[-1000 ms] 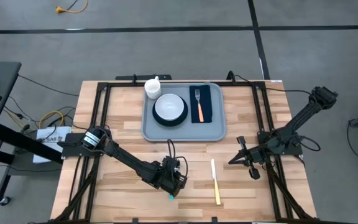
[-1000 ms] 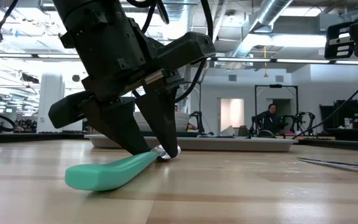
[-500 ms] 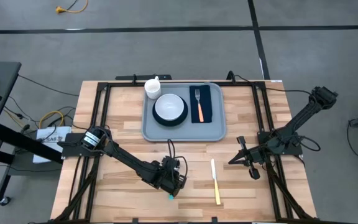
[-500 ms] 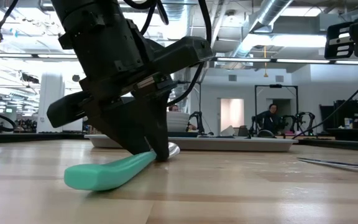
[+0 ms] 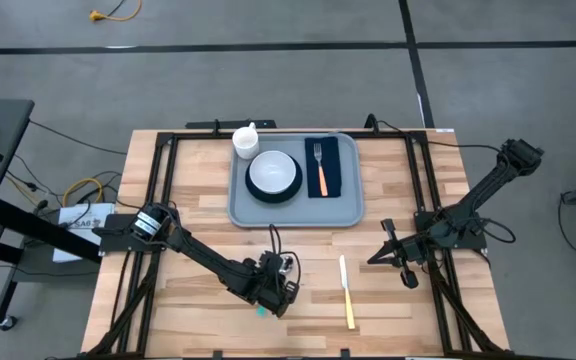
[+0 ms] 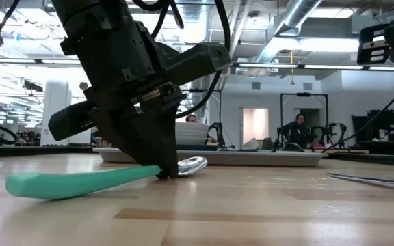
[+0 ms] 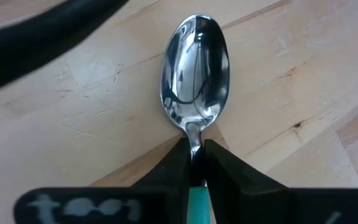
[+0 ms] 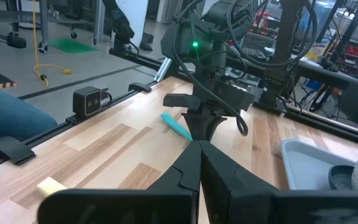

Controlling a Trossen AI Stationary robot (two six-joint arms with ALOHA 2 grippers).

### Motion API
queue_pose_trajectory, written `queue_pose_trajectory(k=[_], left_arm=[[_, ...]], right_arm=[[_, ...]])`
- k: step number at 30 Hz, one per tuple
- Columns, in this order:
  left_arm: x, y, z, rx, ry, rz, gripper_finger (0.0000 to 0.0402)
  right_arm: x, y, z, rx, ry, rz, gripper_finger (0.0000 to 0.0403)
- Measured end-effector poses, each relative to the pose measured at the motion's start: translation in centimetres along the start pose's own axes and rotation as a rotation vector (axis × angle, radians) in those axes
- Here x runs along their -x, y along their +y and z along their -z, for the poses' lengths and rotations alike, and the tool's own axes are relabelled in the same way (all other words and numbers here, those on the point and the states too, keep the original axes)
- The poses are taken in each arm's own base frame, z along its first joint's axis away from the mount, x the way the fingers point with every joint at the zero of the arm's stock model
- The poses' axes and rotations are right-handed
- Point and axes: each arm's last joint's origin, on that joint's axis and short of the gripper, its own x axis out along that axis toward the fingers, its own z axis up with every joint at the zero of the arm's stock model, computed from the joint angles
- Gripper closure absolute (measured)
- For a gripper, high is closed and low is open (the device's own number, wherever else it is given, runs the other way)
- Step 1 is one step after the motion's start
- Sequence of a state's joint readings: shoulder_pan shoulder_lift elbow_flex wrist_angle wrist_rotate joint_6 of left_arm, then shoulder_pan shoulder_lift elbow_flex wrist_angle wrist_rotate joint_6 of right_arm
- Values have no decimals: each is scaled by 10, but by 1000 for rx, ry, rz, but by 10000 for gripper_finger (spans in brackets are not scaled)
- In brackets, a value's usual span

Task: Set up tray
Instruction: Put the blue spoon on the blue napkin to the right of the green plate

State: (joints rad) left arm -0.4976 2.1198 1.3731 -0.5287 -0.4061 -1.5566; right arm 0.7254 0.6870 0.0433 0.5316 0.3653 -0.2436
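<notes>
A spoon with a teal handle (image 6: 74, 183) and a shiny metal bowl (image 7: 194, 68) lies on the wooden table near its front edge, left of centre. My left gripper (image 5: 278, 295) stands over it, shut on its neck. My right gripper (image 5: 373, 258) hovers shut and empty above the table's right part. At the back, the grey-blue tray (image 5: 243, 205) carries a white bowl (image 5: 272, 175), a white cup (image 5: 245, 140) and a dark napkin (image 5: 330, 165) with an orange-handled fork (image 5: 319, 168) on it. My left gripper pinches the spoon's thin metal neck (image 7: 195, 133) between its two fingertips, just where the bowl meets the teal handle. The fingers (image 6: 157, 160) come down from above at a slant and lie across the spoon. The handle's free end (image 6: 19, 186) rests on the table.
A knife (image 5: 346, 292) with a pale handle lies on the table between the two grippers, near the front edge. Black frame rails (image 5: 163, 180) run along the table's left, right and far sides. Bare wood lies between the tray and the spoon.
My left gripper has shut on the spoon's neck. As it closed, the spoon turned about on the table: its teal handle end swung toward the table's left edge while the bowl end stayed by the fingers.
</notes>
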Motion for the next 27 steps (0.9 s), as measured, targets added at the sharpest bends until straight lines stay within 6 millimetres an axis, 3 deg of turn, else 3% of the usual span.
queue_pose_trajectory(k=[27], left_arm=[[10,-20,-11,-74,-16,30,373]], right_arm=[[0,0,0,0,1,1,403]])
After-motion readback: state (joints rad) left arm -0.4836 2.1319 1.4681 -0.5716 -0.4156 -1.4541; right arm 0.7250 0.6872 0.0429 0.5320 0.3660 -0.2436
